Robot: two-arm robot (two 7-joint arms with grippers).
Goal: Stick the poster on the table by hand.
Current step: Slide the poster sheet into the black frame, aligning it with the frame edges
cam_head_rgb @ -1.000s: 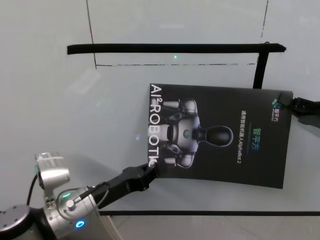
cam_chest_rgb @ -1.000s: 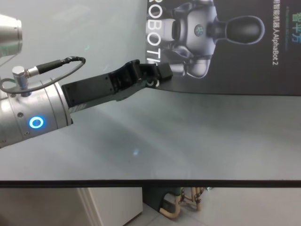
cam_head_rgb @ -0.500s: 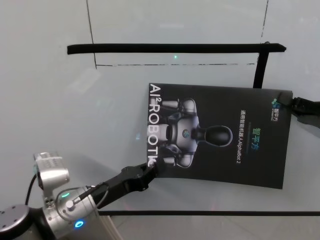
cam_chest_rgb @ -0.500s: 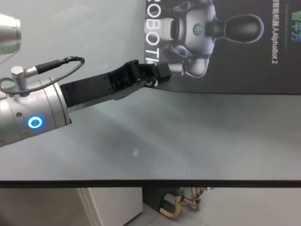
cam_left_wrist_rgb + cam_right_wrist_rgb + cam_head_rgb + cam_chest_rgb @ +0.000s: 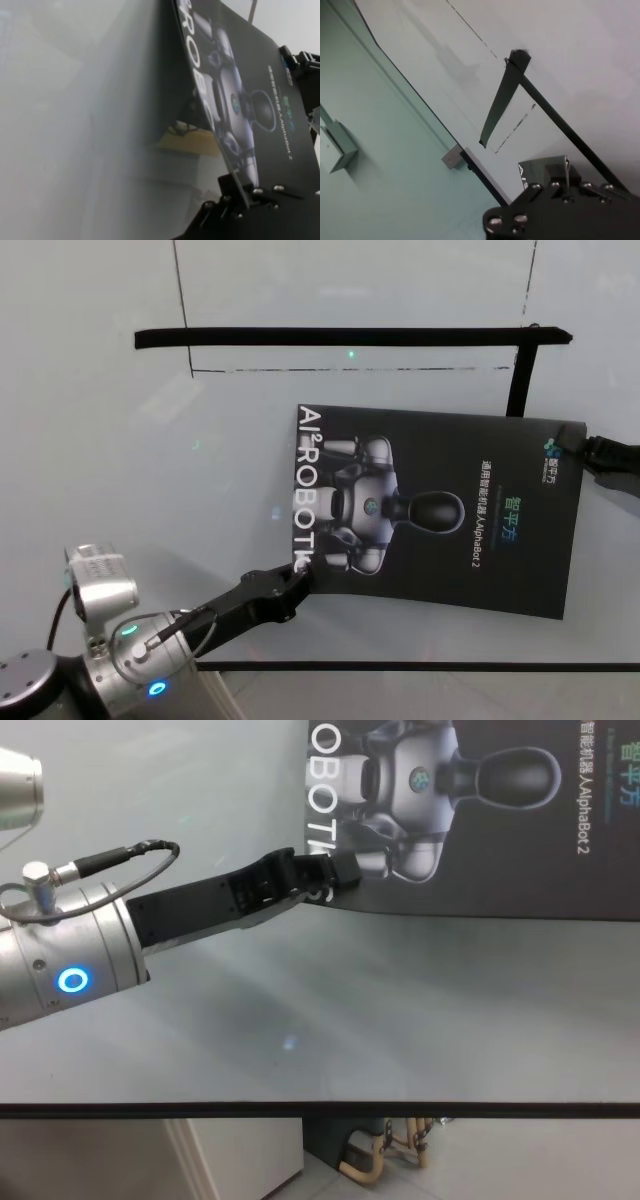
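Poster [image 5: 440,510]: dark sheet with silver-grey robot print and white "ROBOT" lettering, spread over centre-right of desk, slightly skewed; lettered edge raised off the surface in left wrist view [image 5: 235,105]
Desk [image 5: 150,470]: pale grey, glossy, thin dark front edge seen in chest view [image 5: 320,1110]
Left hand [image 5: 300,575]: at near-left corner of poster, clamped on that corner; sheet edge passes between the fingers in left wrist view
Right hand [image 5: 590,452]: at far-right corner of poster, touching its edge; grip there cannot be judged, fingers mostly hidden
Tape strips [image 5: 350,337]: black, one along far side of desk, one short piece beyond the poster's far-right corner
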